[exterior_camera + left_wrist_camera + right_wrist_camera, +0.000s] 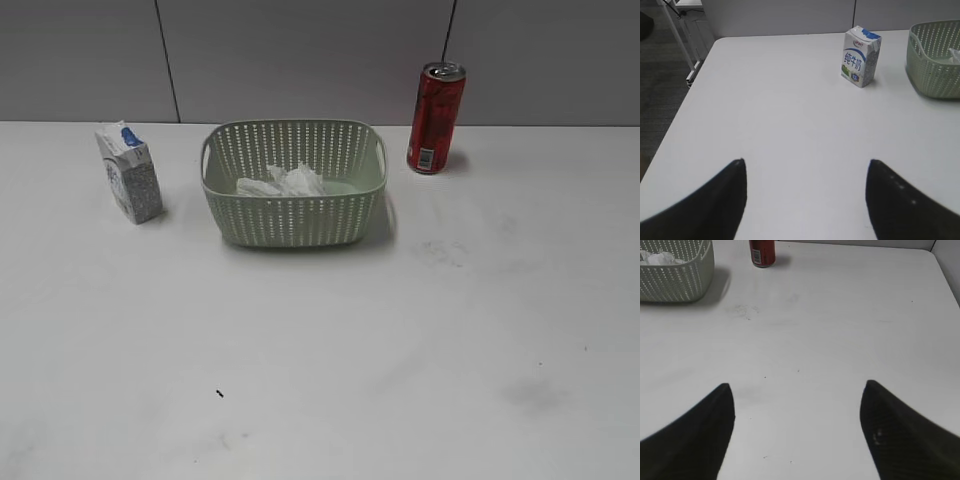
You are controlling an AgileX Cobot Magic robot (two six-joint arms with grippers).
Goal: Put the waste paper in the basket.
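Note:
The pale green slotted basket (293, 222) stands at the back middle of the white table. Crumpled white waste paper (285, 182) lies inside it; I cannot tell how many wads. The basket also shows at the right edge of the left wrist view (935, 65) and at the top left of the right wrist view (675, 282), with paper (657, 258) showing over its rim. My left gripper (806, 162) is open and empty over bare table. My right gripper (797, 385) is open and empty over bare table. Neither gripper shows in the exterior view.
A white-and-blue milk carton (129, 173) stands left of the basket, also in the left wrist view (860, 57). A red drink can (436, 118) stands right of the basket near the back wall, also in the right wrist view (762, 252). The table's left edge (685, 110) drops to the floor.

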